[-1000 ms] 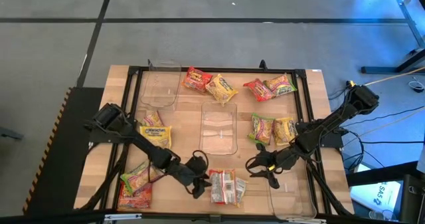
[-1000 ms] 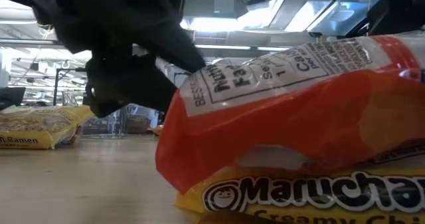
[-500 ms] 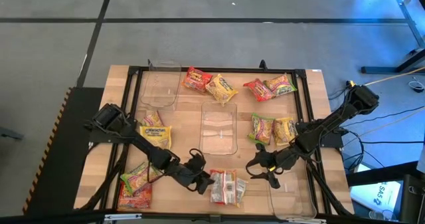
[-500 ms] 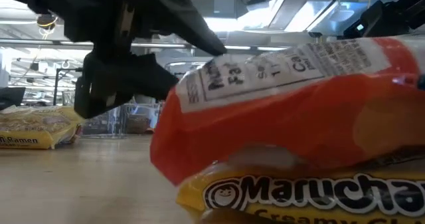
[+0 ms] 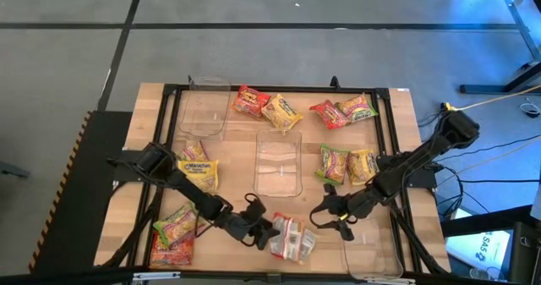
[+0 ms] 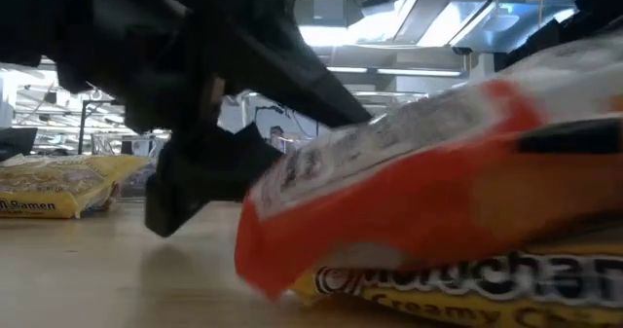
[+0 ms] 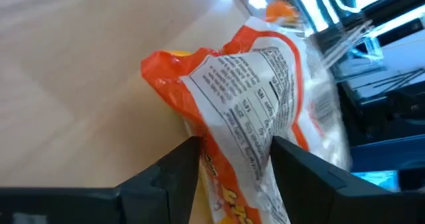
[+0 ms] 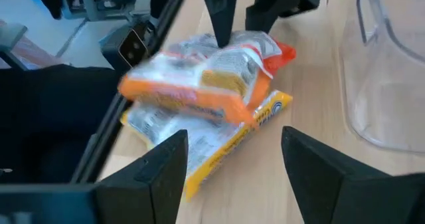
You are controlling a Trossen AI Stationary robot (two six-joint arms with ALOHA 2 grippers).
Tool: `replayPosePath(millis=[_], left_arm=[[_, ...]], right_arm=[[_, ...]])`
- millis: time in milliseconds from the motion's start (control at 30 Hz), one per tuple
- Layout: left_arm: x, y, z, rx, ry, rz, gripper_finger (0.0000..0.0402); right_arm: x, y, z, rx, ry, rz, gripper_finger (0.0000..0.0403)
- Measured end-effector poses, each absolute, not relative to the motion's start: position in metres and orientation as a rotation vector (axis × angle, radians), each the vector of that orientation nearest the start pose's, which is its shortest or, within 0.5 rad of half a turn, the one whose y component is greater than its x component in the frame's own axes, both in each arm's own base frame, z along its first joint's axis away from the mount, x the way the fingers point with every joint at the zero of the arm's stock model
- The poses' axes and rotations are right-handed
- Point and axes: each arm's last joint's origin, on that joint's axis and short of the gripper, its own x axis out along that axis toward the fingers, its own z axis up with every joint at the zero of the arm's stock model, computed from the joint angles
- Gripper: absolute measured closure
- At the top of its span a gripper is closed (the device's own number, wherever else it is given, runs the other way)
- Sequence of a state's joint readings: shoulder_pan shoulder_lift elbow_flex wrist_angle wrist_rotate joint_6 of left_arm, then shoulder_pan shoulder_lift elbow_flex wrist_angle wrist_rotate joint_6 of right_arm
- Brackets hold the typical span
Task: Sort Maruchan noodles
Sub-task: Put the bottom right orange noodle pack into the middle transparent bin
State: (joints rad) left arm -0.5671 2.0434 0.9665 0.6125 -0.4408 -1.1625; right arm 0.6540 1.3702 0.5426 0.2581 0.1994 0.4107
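High view: the left gripper lies low at the near edge of the tabletop, its fingers starting to close on the edge of the orange packet, which rests tilted on top of the yellow packet. The right gripper stands just beside that pair on the other side, jaws apart and holding nothing. Other Maruchan noodles are scattered across the tabletop: a far group, a second far group, a pair right of the middle clear tray, and several near the left arm. The middle clear tray sits at the centre of the tabletop. Low view: the orange packet is raised at one end above the yellow packet, with the left gripper's dark fingers against its upper edge. Left wrist view: the orange packet passes between the two fingers, not yet pinched at its edge. Right wrist view: the orange packet lies across the yellow packet, well ahead of the right gripper's spread fingers, with a clear tray beside.
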Motion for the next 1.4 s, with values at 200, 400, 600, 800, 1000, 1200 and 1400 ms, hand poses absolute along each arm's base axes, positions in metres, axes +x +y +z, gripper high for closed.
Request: replayPosePath(millis=[200,400,600,800,1000,1200,1400], left_arm=[[0.341,-0.198,0.112,-0.837,0.399,0.096,0.0294],[0.341,-0.199,0.113,-0.743,0.393,0.070,0.0391],[0.339,-0.205,0.121,-0.626,0.351,0.024,0.0399],[0.329,-0.214,0.148,-0.458,0.270,0.002,0.0401],[0.320,-0.218,0.175,-0.279,0.199,0.024,0.0401],[0.314,-0.214,0.195,-0.141,0.138,0.108,0.0401],[0.311,-0.208,0.210,-0.066,0.096,0.200,0.0401]], right_arm=[[0.212,0.155,0.165,0.124,0.589,0.318,0.0184],[0.212,0.155,0.165,0.109,0.583,0.313,0.0184],[0.212,0.154,0.166,0.112,0.585,0.323,0.0184],[0.205,0.150,0.186,0.169,0.542,0.359,0.0184],[0.196,0.143,0.203,0.183,0.493,0.340,0.0184],[0.192,0.139,0.216,0.205,0.442,0.342,0.0185],[0.189,0.136,0.223,0.223,0.415,0.347,0.0185]])
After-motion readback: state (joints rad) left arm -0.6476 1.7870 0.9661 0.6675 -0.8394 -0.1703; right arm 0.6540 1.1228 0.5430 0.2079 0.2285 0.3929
